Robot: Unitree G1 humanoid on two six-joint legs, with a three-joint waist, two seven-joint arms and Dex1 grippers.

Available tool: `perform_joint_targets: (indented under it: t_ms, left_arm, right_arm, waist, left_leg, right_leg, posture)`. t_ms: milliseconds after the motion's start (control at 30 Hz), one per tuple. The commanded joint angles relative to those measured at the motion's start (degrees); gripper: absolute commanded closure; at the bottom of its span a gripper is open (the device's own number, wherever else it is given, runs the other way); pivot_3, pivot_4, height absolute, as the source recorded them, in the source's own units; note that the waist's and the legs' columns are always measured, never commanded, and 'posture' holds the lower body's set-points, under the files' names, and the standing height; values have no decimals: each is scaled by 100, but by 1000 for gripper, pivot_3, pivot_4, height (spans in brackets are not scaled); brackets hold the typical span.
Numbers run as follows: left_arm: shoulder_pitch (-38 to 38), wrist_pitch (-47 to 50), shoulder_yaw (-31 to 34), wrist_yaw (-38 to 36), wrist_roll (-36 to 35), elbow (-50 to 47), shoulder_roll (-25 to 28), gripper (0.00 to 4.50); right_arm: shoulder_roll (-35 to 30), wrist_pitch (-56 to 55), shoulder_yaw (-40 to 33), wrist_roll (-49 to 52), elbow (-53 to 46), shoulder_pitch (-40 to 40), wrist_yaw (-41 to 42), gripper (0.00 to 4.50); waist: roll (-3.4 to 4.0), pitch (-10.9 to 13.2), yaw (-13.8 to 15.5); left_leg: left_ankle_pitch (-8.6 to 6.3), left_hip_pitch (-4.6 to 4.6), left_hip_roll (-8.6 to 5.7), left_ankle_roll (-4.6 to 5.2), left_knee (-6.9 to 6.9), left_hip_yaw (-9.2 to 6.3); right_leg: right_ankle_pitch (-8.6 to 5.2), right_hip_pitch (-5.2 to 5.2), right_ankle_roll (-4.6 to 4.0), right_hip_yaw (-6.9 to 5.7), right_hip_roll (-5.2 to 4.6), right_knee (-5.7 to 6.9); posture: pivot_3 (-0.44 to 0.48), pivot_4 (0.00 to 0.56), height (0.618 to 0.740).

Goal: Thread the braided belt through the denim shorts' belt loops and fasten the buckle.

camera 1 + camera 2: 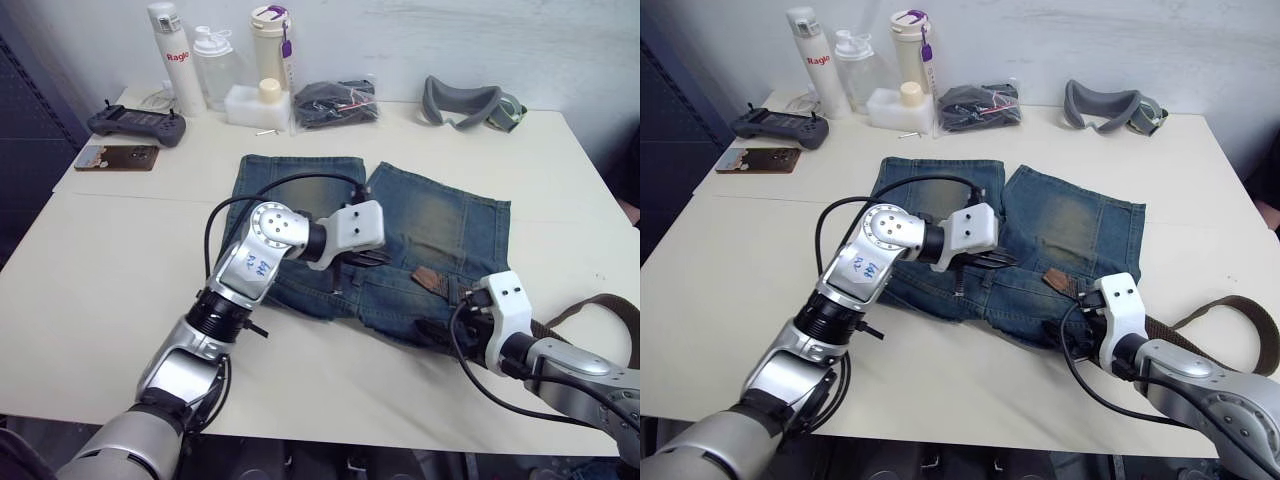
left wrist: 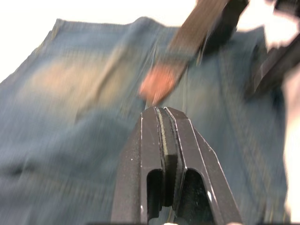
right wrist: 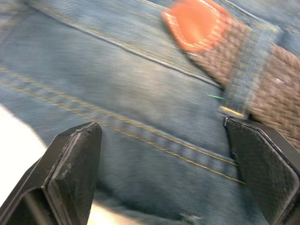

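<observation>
Two grippers are working over the denim shorts (image 1: 400,250), which are lying flat at the centre of the frame on the cream table (image 1: 100,270), legs pointing toward the top. The left gripper (image 1: 372,260) is hovering at mid-frame over the shorts near the waistband, its two black fingers (image 2: 161,140) pressed together with nothing between them. The right gripper (image 3: 168,164) is sitting at the lower right of the frame at the waistband edge, its fingers spread wide over the denim and gripping nothing. The braided belt (image 1: 600,310) is trailing in a loop across the table at the right edge of the frame; in the right wrist view its woven strap is passing under one of the belt loops (image 3: 248,79), and its orange-brown leather tip (image 3: 197,23) is resting on the denim just past that loop. Along the top of the frame are standing three bottles (image 1: 215,60), with a black bundle in a clear bag (image 1: 335,100), a grey padded headband (image 1: 465,100) and a black controller (image 1: 135,125) lying alongside.
</observation>
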Motion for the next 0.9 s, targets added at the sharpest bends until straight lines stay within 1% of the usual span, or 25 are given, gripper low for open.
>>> perform_joint_targets:
  t_ms: [33,100,200,233,300,367,500,600,767,900]
  left_arm:
    - [-80,308,306,113,-432,-244,-83,4482]
    - [-100,447,400,137,-632,-257,-132,4482]
    - [-106,586,450,136,-868,-300,-150,4482]
    - [-107,607,441,130,-909,-310,-139,4482]
    - [-48,648,369,-38,-1029,-407,-47,4482]
    - [6,781,381,-82,-1168,-499,-16,4482]
    - [48,941,398,2,-1280,-597,37,4482]
    - [76,1036,386,86,-1326,-685,78,4482]
    - [120,1201,391,215,-1423,-860,160,4482]
    - [162,1281,393,291,-1442,-970,244,4482]
  right_arm:
    - [-122,-208,-1083,1050,-191,347,231,0]
    - [-5,-372,-1644,1910,-40,852,-11,0]
    - [275,-837,-2058,3191,122,1696,-363,0]
    - [315,-963,-2104,3474,150,1892,-457,0]
    - [639,-1417,-2049,4099,280,2189,-762,0]
    - [948,-1817,-1893,4438,453,2257,-1050,0]
    - [1290,-2275,-1554,4489,852,1970,-1458,0]
    - [1464,-2438,-1331,4348,1240,1658,-1570,0]
    - [1590,-2549,-1132,4213,1569,1345,-1740,0]
    - [1695,-2663,-1133,4198,1714,1164,-1761,0]
  waist:
    - [4,3,1]
    - [4,3,31]
    - [4,3,51]
    - [4,3,42]
    - [4,3,34]
    - [4,3,4]
    - [8,2,-34]
    - [11,2,-38]
    - [14,3,-21]
    - [15,3,-19]
  left_leg:
    - [4,0,1,-6,-4,-1]
    - [9,-1,5,-12,-6,-6]
    - [12,-1,5,-14,-6,-16]
    - [13,0,4,-13,-5,-18]
    - [13,0,-1,-9,-2,-17]
    - [16,1,-2,-5,0,-17]
    - [18,9,0,-4,-1,-15]
    - [23,5,0,-13,-2,-15]
    - [25,3,-1,-14,-4,-16]
    - [25,4,-1,-14,-4,-16]
  right_leg:
    - [-2,-1,-2,-1,4,2]
    - [-4,0,-5,-7,9,2]
    - [-7,5,-10,-15,10,2]
    - [-7,9,-10,-16,10,1]
    - [-5,11,-6,-16,5,2]
    - [0,12,-3,-15,3,3]
    - [8,14,-8,-10,3,2]
    - [6,8,-11,-10,4,5]
    - [4,6,-14,-11,5,6]
    - [4,7,-14,-11,4,6]
  posture:
    - [0,150,683]
    - [0,150,683]
    - [0,150,683]
    - [0,150,683]
    - [0,150,683]
    - [0,150,683]
    - [0,150,683]
    - [0,150,683]
    - [0,150,683]
    - [0,150,683]
